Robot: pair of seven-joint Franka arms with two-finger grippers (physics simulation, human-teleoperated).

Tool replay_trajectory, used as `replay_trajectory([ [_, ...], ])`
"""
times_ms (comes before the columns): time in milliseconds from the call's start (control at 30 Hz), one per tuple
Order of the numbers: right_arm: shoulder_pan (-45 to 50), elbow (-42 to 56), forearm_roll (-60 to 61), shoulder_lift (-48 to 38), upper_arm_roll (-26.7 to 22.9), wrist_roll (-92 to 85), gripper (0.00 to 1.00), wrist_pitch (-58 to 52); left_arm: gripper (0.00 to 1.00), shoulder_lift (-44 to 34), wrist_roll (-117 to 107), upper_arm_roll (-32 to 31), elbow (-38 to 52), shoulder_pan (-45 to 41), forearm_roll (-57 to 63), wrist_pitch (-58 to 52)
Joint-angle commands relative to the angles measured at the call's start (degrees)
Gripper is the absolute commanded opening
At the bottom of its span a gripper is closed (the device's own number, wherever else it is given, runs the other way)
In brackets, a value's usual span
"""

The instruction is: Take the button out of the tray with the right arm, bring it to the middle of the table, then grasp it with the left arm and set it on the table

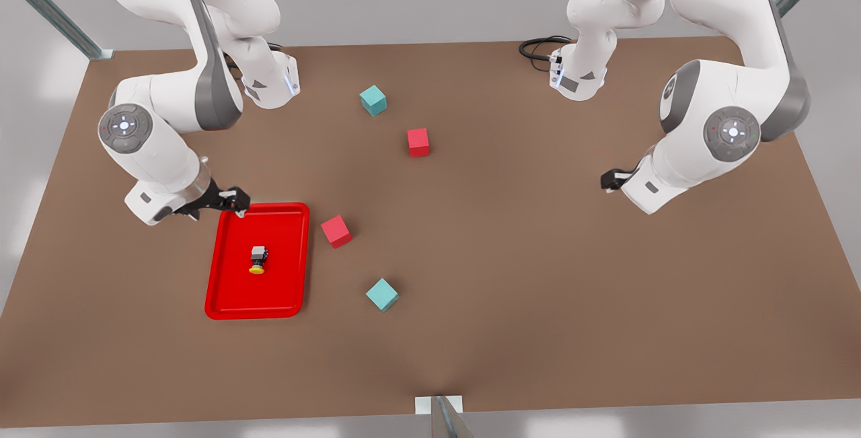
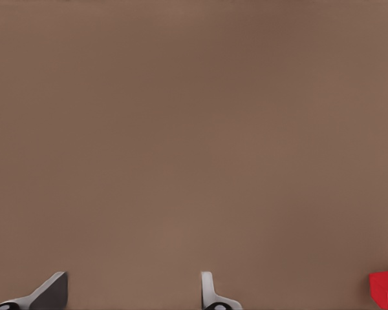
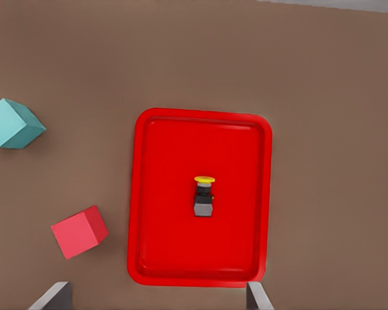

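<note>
**Right claw poised at the tray's far rim, button lying ahead of it**

At the front view's left, the right claw [image 1: 234, 201] hangs over the far rim of the tray [image 1: 222, 249], empty. In the right wrist view its two fingertips [image 3: 52, 296] sit wide apart, so it is spread. The button [image 1: 258, 260] lies on its side near the tray's middle, a short way from the claw toward the camera in the front view. Its long axis runs lengthwise with the tray, grey base toward the claw and yellow cap away from it. So the claw probably has to travel forward along that axis and come down, closing across the button's narrow width.

Just beside the tray's right-hand rim sits a red cube [image 1: 335, 231], with a teal cube [image 1: 382, 294] nearer the camera; both are clear of the approach.

At the front view's right, the left claw [image 1: 611, 181] waits over bare counter [image 1: 525, 256], well apart from the button. Its fingertips [image 2: 210, 292] in the left wrist view are also spread.
</note>
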Motion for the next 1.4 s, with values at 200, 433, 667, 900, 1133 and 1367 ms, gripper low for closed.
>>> replay_trajectory([
  [200, -1.65, 6.98, 0.87, 15.93, -0.07, 4.27, 1.0, -8.45, 1.0, 3.32, -0.28, 0.02, 0.14, -0.11, -0.32, 3.47],
  [433, -5.61, -27.57, 0.26, 14.88, -0.07, 1.99, 1.0, 41.21, 1.0, 3.32, -0.19, -0.07, 0.14, -0.11, -0.32, 3.3],
  [667, -5.61, -32.31, 0.35, 14.44, -0.07, 2.6, 1.0, 49.65, 1.0, 3.68, -0.19, -0.07, 0.14, -0.02, -0.32, 3.39],
  [900, -7.45, -34.42, 0.43, 14.53, -0.07, 3.04, 1.0, 49.12, 1.0, 3.76, -0.19, -0.07, 0.14, -0.02, -0.32, 3.39],
  [1133, -7.01, -30.47, 0.52, 20.51, -0.07, 2.87, 1.0, 49.65, 1.0, 3.76, -0.28, -0.07, 0.14, -0.02, -0.4, 3.3],
  [1367, -6.93, -30.47, 0.44, 20.86, -0.07, 2.43, 0.45, 49.21, 1.0, 3.76, -0.19, -0.07, 0.05, 0.07, -0.4, 3.12],
])
